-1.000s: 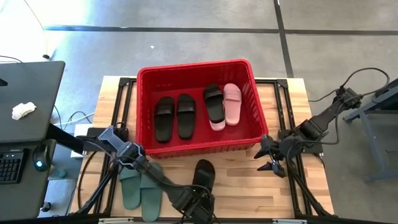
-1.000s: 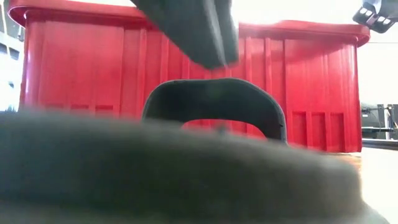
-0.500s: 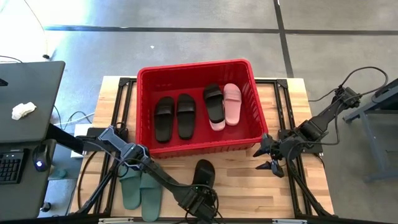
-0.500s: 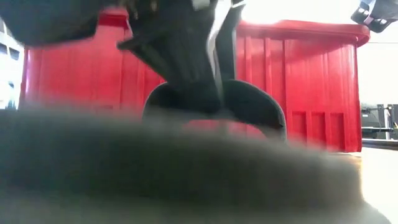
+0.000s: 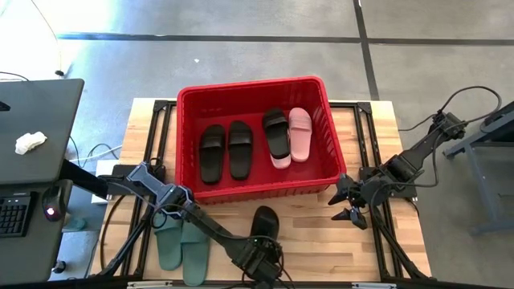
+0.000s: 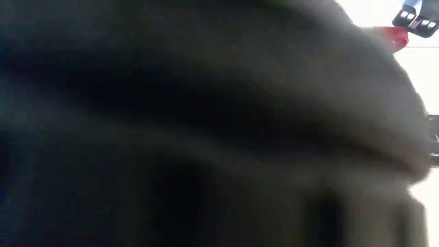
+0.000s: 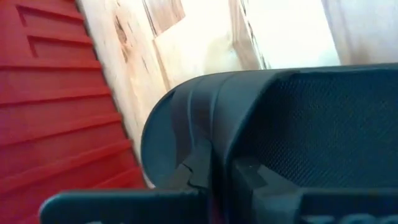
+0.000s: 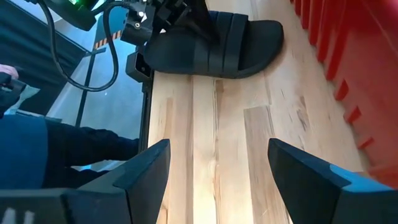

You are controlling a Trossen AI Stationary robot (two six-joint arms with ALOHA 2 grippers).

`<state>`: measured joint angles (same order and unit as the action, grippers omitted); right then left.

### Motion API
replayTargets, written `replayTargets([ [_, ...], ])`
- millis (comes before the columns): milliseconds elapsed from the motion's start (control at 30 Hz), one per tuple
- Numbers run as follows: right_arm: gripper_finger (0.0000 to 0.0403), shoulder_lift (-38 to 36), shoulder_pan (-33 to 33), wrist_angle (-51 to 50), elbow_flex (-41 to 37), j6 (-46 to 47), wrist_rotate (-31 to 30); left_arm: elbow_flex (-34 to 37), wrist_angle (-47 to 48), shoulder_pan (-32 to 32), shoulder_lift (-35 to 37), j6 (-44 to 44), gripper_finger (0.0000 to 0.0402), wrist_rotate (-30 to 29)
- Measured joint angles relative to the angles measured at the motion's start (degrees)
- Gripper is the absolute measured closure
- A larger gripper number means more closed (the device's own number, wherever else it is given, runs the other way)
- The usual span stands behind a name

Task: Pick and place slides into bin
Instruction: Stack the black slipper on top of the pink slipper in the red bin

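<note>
A black slide [image 5: 265, 221] lies on the wooden table just in front of the red bin [image 5: 183, 96]. My left gripper [image 5: 259, 243] is shut on it from the near side. The same slide [image 8: 236, 37] shows in the right wrist view with the left arm over its heel half. A sage green pair [image 5: 181, 245] lies sole-down at the near left. Inside the bin lie a black pair [image 5: 226, 151], one more black slide [image 5: 276, 132] and pale pink ones [image 5: 300, 132]. My right gripper [image 5: 347, 204] hangs open off the bin's near right corner. My left gripper is shut on the black slide at the heel-side edge of its strap [image 8: 208, 34]. The fingers [image 8: 198, 23] slant down at it from the table's near side, along the slide. How they meet the strap is hidden by the gripper itself. The slide's toe end [image 8: 273, 31] rests on the table.
The bin's near wall [image 5: 265, 193] stands close beyond the slide's toe. A dark blur fills the low view. A desk with a keyboard [image 5: 16, 213] stands left of the table. A person's arm [image 8: 37, 149] shows beyond the table's near edge.
My left gripper has come down onto the black slide and shut on its strap. The low view, which showed the strap and the bin before, is now filled with a dark blur. My right arm has kept still.
</note>
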<state>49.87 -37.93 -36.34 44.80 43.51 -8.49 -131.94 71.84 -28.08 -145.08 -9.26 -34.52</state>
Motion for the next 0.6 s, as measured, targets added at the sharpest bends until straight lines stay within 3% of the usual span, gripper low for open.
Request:
replayTargets([
  [367, 0.0144, 0.0, 0.0, 1.7, 0.0, 0.7, 0.0, -2.9, 0.6, -0.5, 0.6, 1.1, 0.0394, 2.9],
  [600, 0.0144, 0.0, 0.2, 3.1, 0.0, 6.7, 2.9, -2.7, -3.0, -1.8, 5.4, 3.6, 0.0398, 3.5],
])
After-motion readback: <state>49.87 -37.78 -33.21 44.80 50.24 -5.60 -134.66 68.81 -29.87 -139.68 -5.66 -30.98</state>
